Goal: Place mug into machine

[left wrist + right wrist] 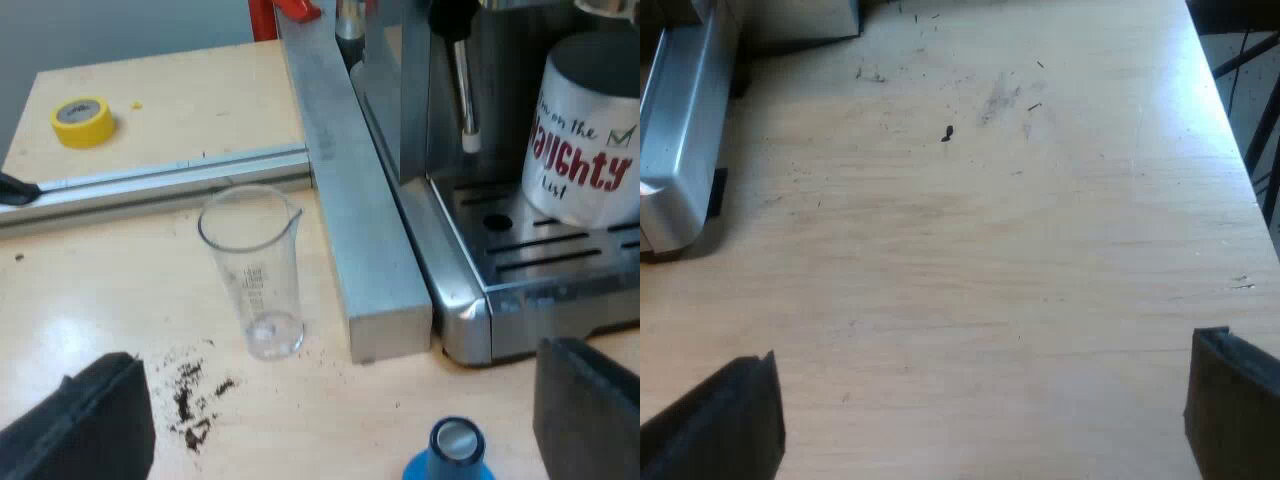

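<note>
Left gripper (335,400) hung over the table (90,300) with fingers spread wide, nothing between them. Just beneath it stood a blue tamper (455,450), with spilled coffee grounds (195,400) close by. Further on, an empty measuring glass (255,270) stood upright beside a metal rail (350,200). Beyond the rail was the espresso machine (410,90). The mug (585,140) stood upright on its drip tray (540,250), near the steam wand (465,90). A yellow tape roll (82,120) lay toward a far corner of the table. Right gripper (980,400) was likewise released and empty, over bare tabletop with the machine's corner farther off. The mug looked like glazed ceramic: probably stiff, fairly heavy, slick and chippable. No handle visible, so gripping the rim wall seemed safest. Writing read "on the Naughty list", in red and dark letters, with a green tick.
</note>
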